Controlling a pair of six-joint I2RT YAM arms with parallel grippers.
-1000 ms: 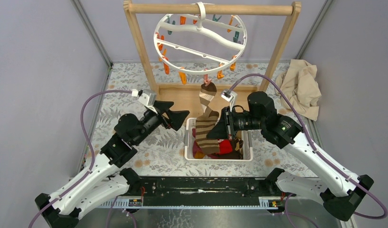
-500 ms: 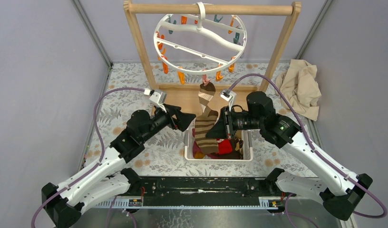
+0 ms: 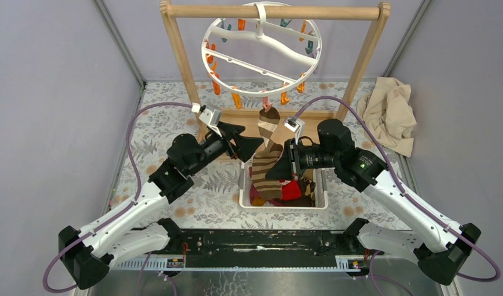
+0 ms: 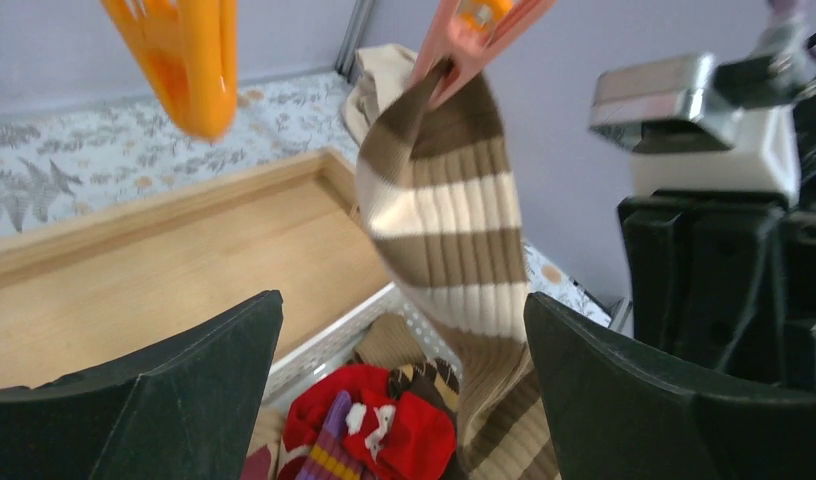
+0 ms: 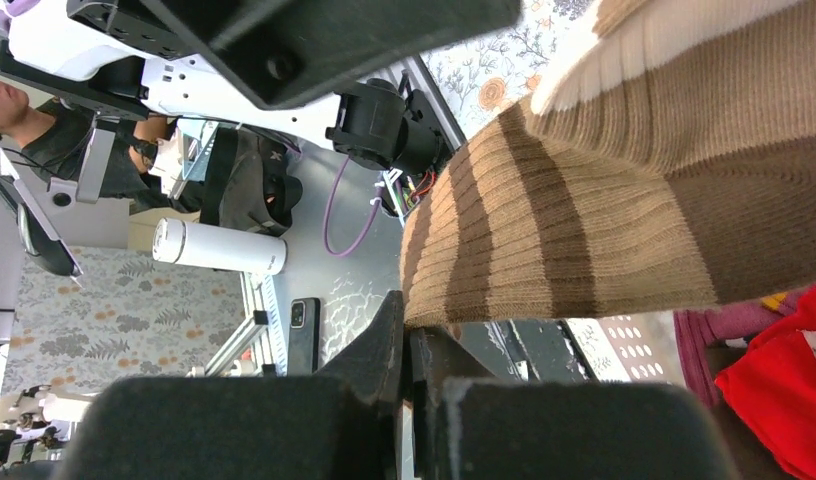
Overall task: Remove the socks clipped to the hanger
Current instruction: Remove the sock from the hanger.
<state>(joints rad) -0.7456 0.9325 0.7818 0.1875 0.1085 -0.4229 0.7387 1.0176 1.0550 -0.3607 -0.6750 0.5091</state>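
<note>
Right gripper (image 3: 275, 172) is clamped tight on the lower part of the brown-striped sock (image 3: 269, 132), just above the white basket (image 3: 283, 206). Your left gripper (image 3: 253, 145) gapes wide beside the sock's upper half. The sock's top is pinched in a pink clip (image 3: 265, 102) on the hanger (image 3: 259, 36), and other socks (image 3: 291, 190) lie in the basket.

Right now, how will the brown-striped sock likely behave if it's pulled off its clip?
Probably floppy: the brown-striped sock bends and drapes from the pink clip into the basket. Likely light, since one small clip carries it. Its ribbed knit should stretch before releasing, not slip from the shut right pincer.
</note>
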